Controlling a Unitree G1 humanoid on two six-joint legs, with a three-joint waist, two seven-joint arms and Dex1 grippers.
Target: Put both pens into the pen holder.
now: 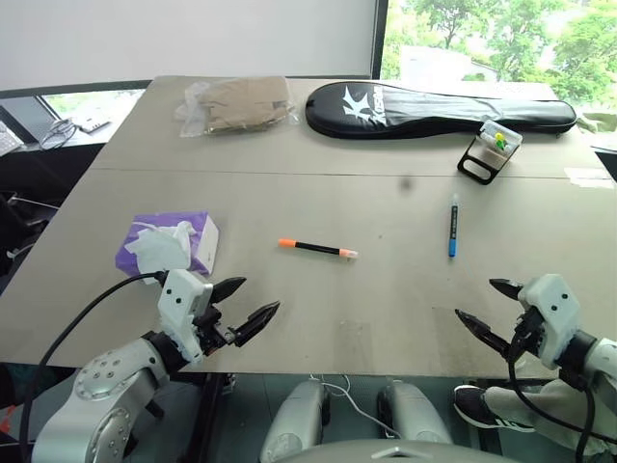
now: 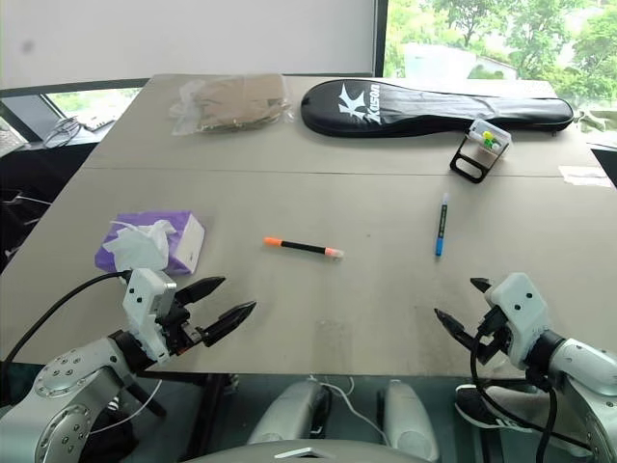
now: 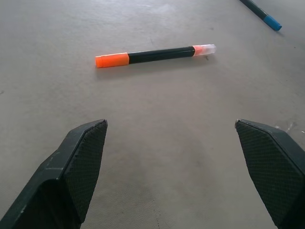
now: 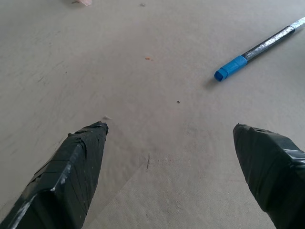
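Grey table (image 1: 386,309): your left gripper (image 1: 246,307) and right gripper (image 1: 487,311) hover spread wide, empty, at the near edge. Black-orange pen (image 1: 318,248) lies mid-table, blue pen (image 1: 452,226) right, pen holder (image 1: 490,151) beyond.

Table (image 1: 386,289): 2 pens (image 1: 318,248) (image 1: 452,231), pen holder (image 1: 490,151), racket bag (image 1: 434,109), tissue pack (image 1: 169,243), plastic bag (image 1: 236,103).

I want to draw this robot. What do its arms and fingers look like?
Silvery grey arms with rounded joints, a white boxy block at each wrist, black cables looping alongside. The left gripper and right gripper each have two pointed black fingers, the left's with a bumpy criss-cross texture, the right's wrapped in shiny black tape.
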